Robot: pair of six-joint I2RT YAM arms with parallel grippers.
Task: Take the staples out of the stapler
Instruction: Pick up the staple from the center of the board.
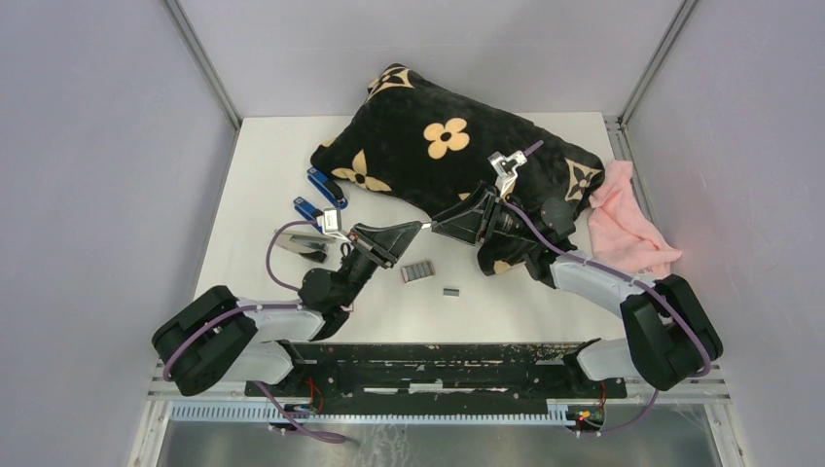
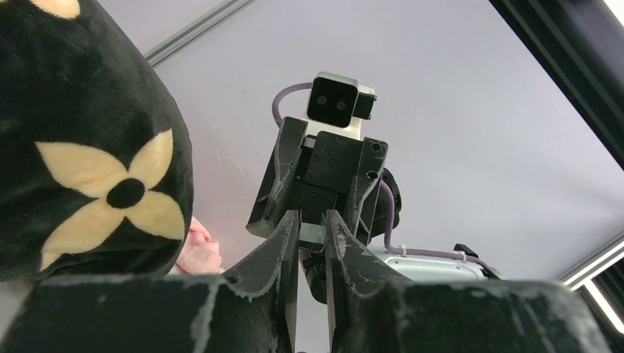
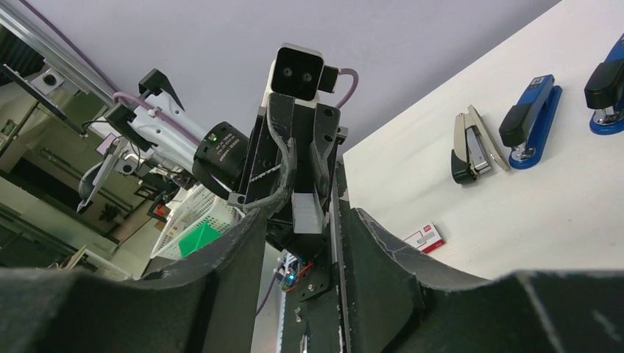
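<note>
My left gripper and right gripper meet tip to tip above the table's middle. The left one is shut on a short silvery strip of staples, gripped at its fingertips. The right gripper is open, and its two fingers stand either side of that strip with a gap showing. Another dark strip of staples lies on the table below. An opened black and silver stapler lies to the left, behind the left arm.
Two blue staplers sit next to a black pillow with beige flowers. A pink cloth lies at the right. A small white-and-red box rests under the left arm.
</note>
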